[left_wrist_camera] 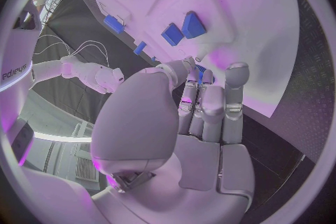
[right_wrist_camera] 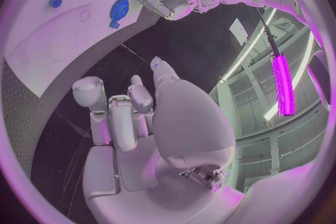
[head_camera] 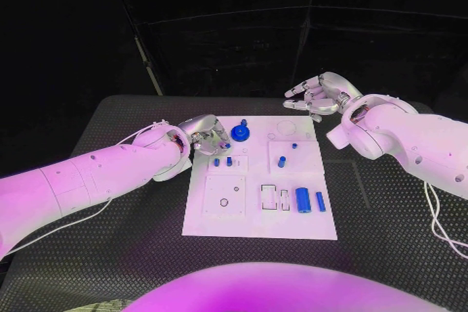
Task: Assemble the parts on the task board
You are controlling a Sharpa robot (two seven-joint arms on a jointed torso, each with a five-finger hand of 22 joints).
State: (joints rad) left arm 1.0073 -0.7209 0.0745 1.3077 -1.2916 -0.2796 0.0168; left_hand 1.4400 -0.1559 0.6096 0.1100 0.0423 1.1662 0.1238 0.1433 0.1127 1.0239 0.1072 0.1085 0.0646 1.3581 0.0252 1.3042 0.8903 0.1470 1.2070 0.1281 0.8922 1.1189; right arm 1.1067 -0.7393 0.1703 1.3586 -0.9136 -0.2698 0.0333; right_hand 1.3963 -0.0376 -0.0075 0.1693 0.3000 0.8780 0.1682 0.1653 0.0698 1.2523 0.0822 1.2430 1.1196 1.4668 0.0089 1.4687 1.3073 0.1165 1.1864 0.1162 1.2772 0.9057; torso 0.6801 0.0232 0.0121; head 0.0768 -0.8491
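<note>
**Left robot hand crowding the gear at the board's edge**

Nearest the robot, two long blue cylinders [head_camera: 310,200] lie side by side on the white board [head_camera: 222,224], their long axes running near-to-far along the board. Further in, a short peg [head_camera: 281,162] stands on a raised tile, and two small pegs [head_camera: 223,162] stand near the left edge. Beyond them the left robot hand [head_camera: 205,137] sits at the board's left edge, fingers curled toward the blue gear [head_camera: 240,132]; whether it actually pinches anything I cannot tell. The gear lies flat, axis upright. Farthest off, the right robot hand [head_camera: 317,93] hovers past the board's far right corner, fingers apart and holding nothing.

Risks, as I judge them: curled fingers could nudge the gear off its seat, or brush and topple the small pegs beside the wrist. The long cylinders could roll sideways across the board if it is jolted.
</note>
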